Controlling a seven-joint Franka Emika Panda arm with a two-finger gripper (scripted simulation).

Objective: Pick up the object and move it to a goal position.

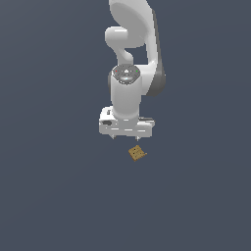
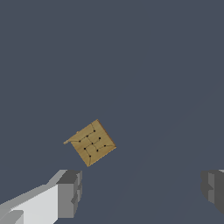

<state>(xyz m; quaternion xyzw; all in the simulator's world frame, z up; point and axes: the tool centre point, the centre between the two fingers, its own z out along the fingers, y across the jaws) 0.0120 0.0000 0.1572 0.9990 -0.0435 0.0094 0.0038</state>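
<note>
The object (image 1: pixel 138 153) is a tiny flat, squarish tan-brown block with faint dark lines and dots on its face. It lies on the dark grey floor, turned at an angle. It also shows in the wrist view (image 2: pixel 92 143). My white gripper (image 1: pixel 129 137) hangs just above and slightly to the exterior view's left of it, apart from it. The jaws stand wide open and empty. In the wrist view the two grey fingertips (image 2: pixel 70 194) show far apart, with the block lying beyond them, nearer one finger.
The floor (image 1: pixel 49 196) is a plain dark grey surface all around. The white arm (image 1: pixel 130 39) rises behind the gripper.
</note>
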